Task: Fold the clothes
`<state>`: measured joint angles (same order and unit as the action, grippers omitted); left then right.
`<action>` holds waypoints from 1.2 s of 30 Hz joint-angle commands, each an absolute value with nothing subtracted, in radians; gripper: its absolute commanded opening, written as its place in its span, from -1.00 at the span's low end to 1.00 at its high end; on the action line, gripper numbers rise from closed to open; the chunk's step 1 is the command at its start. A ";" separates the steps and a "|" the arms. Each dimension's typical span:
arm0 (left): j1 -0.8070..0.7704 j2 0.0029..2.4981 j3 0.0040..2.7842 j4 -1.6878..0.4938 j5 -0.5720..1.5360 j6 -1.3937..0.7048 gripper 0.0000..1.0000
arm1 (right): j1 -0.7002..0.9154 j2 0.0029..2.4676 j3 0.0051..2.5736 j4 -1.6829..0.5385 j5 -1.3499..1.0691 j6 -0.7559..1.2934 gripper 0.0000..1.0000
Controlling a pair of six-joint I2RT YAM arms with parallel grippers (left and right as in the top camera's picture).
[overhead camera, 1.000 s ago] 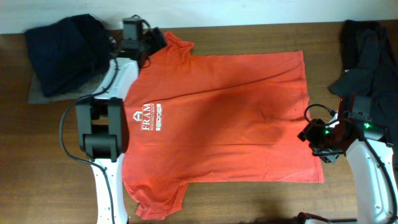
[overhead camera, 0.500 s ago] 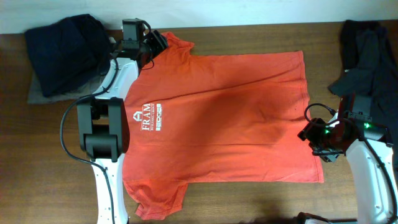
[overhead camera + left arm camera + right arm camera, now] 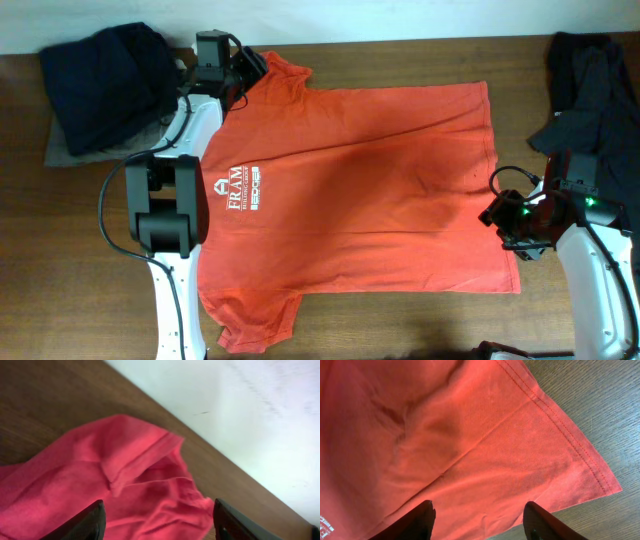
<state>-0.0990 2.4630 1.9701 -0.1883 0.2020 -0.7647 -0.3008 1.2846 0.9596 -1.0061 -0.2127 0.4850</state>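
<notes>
Dark brown wood runs under everything, with a pale wall behind the far edge of the table (image 3: pixel 400 325). From the left wrist view, the left gripper (image 3: pixel 157 520) has its two fingers spread wide, and the bunched far sleeve of the T-shirt (image 3: pixel 125 480) lies in the gap between them; nothing looks pinched, so I judge it released rather than grasping. The right gripper (image 3: pixel 480 520) is likewise spread. Its fingers sit apart over flat red-orange cloth, and the double-stitched hem runs away ahead of them to a corner on bare wood. Seen from overhead, the T-shirt (image 3: pixel 360 190) lies spread flat. Its long axis runs across the table from one arm to the other, with the white lettering and both sleeves at the left arm's end and the hem at the right arm's. The left gripper (image 3: pixel 245 68) is therefore nearer the far sleeve, and the right gripper (image 3: pixel 497 210) is at the hem edge. Any fold probably depends on each arm closing on its own end. Further out, a dark pile (image 3: pixel 105 85) sits beside the left arm and other dark clothes (image 3: pixel 590 80) sit past the right.
</notes>
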 commanded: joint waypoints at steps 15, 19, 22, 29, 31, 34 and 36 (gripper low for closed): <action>-0.095 2.519 1.982 -0.061 0.125 -0.782 0.25 | -0.293 1.282 0.976 -1.007 -0.226 0.475 0.24; -0.095 2.524 1.982 -0.065 0.127 -0.793 0.24 | -0.293 1.282 0.976 -1.007 -0.226 0.475 0.24; -0.095 2.534 1.982 -0.064 0.127 -0.793 0.24 | -0.293 1.282 0.976 -1.007 -0.226 0.475 0.24; -0.096 2.586 1.982 -0.064 0.143 -0.793 0.24 | -0.293 1.282 0.976 -1.021 -0.225 0.475 0.24; -0.096 2.593 1.982 -0.065 0.146 -0.793 0.25 | -0.293 1.282 0.976 -1.023 -0.225 0.475 0.24; -0.096 2.594 1.982 -0.062 0.146 -0.793 0.25 | -0.293 1.282 0.976 -1.023 -0.225 0.475 0.24; -0.096 2.594 1.982 -0.058 0.146 -0.793 0.25 | -0.293 1.282 0.976 -1.022 -0.225 0.475 0.24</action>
